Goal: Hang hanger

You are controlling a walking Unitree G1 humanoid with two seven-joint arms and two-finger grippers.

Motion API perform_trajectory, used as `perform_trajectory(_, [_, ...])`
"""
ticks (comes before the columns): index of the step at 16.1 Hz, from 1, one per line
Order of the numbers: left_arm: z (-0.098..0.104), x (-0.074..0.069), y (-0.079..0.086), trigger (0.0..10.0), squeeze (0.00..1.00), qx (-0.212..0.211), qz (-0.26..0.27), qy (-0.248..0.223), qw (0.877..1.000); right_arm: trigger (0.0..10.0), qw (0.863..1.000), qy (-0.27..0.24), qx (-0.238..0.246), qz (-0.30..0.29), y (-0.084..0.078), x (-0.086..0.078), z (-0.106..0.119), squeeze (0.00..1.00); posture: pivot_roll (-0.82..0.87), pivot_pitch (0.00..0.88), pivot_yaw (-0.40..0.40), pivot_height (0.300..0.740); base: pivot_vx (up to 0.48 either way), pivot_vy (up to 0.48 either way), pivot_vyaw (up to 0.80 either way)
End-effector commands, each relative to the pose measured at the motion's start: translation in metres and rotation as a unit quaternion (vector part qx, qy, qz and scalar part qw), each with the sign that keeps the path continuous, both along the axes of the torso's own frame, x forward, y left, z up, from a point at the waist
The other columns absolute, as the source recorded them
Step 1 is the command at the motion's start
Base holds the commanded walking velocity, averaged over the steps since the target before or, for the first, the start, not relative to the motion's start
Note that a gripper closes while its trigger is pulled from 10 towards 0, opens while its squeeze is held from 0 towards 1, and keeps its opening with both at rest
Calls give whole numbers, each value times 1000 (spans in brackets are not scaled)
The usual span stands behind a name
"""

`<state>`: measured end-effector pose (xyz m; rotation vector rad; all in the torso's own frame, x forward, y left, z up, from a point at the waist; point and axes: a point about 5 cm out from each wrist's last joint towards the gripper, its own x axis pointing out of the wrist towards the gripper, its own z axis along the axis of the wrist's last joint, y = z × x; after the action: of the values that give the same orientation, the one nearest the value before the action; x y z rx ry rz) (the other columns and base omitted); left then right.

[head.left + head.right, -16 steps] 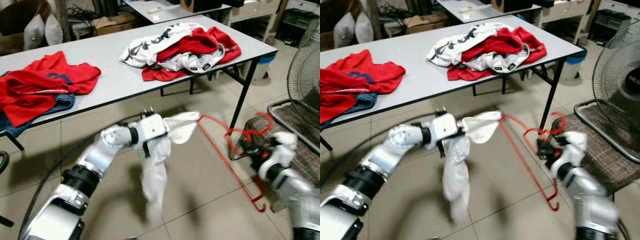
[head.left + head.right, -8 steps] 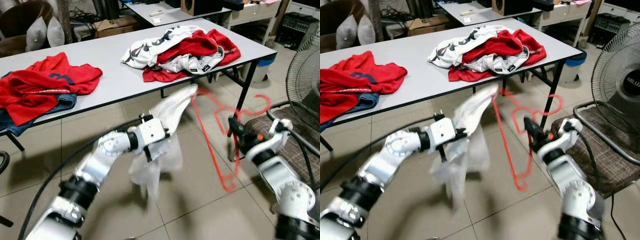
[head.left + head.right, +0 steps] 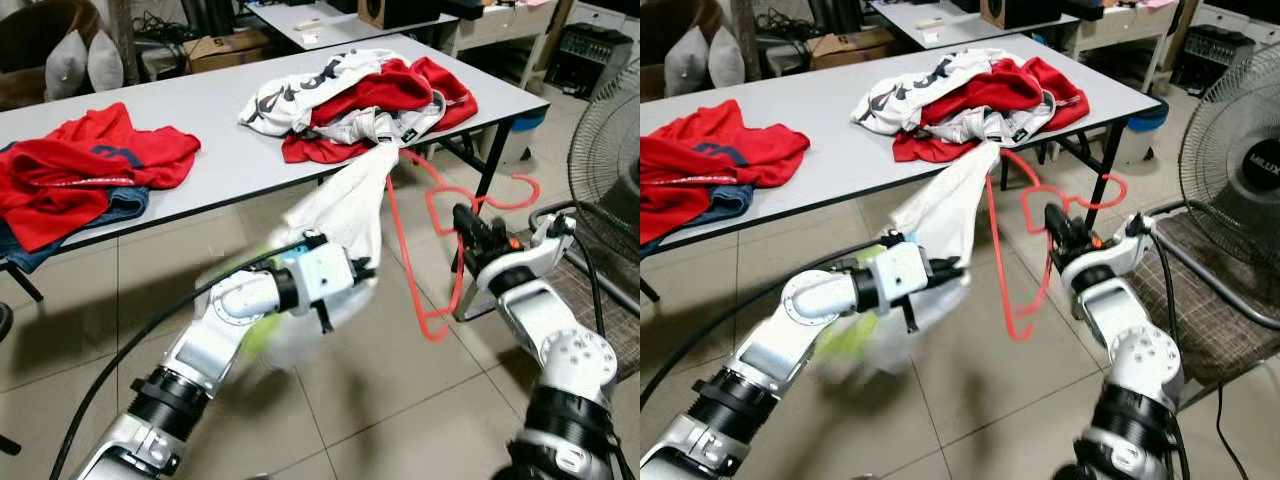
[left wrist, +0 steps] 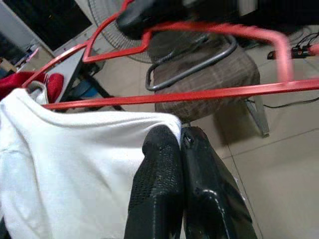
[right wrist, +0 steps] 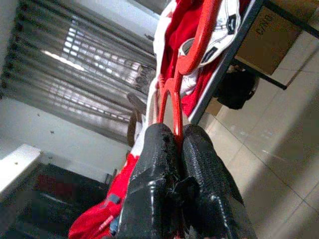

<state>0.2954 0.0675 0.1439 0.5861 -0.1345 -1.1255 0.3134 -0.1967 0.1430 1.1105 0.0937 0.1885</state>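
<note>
A long grey table [image 3: 230, 150] spans the upper part of the head views, standing on a tiled floor [image 3: 380, 400]. On its right half lies a heap of red and white clothes [image 3: 360, 95]; on its left end lies a second pile of red clothes [image 3: 85, 170] over a blue item. A fan [image 3: 1240, 170] stands at the right edge, next to a chair [image 3: 1200, 290] with a metal frame and a checked seat. In front of the table both arms reach toward each other. A white garment [image 3: 345, 205] stretches from the left gripper [image 3: 350, 272] up toward the table edge, where its upper end meets the hanger [image 3: 440, 250]; its lower part is blurred, with a yellow-green smear beside the forearm. The hanger is red wire and is held in the air between the two grippers, below the table's front edge, tilted, with its hook [image 3: 515, 195] toward the fan. The right gripper [image 3: 468, 228] is clamped on the wire near the hook — in the right wrist view both fingers [image 5: 159, 164] press together around it. The left gripper's fingers [image 4: 159, 164] are closed on the garment's edge, just below one straight run of the hanger.
</note>
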Motion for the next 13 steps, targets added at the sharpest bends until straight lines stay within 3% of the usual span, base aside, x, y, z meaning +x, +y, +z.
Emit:
perform_trajectory(1, [-1,-6,-2,10000,0,7,-20,5,1000,10000,999,0,9,-31,-6,6,4,0,-54,0,36,740,0,0,0])
perform_trajectory(4, [0,-14,-10,10000,0,-7,-44,16,999,10000,998,1,24,-57,-5,20,10,0,-48,0,33,740,0,0,0])
perform_trajectory(10, [-16,1,-5,10000,0,72,10,6,997,10000,995,-13,78,-62,4,37,27,0,-42,0,30,740,0,0,0])
perform_trajectory(12, [-8,14,-5,10000,0,61,55,-15,997,10000,1000,-19,-20,8,23,34,29,0,-43,0,31,740,0,0,0])
perform_trajectory(13, [4,22,-6,10000,0,35,70,-41,996,10000,992,-22,-100,72,39,27,24,0,-45,0,33,740,0,0,0])
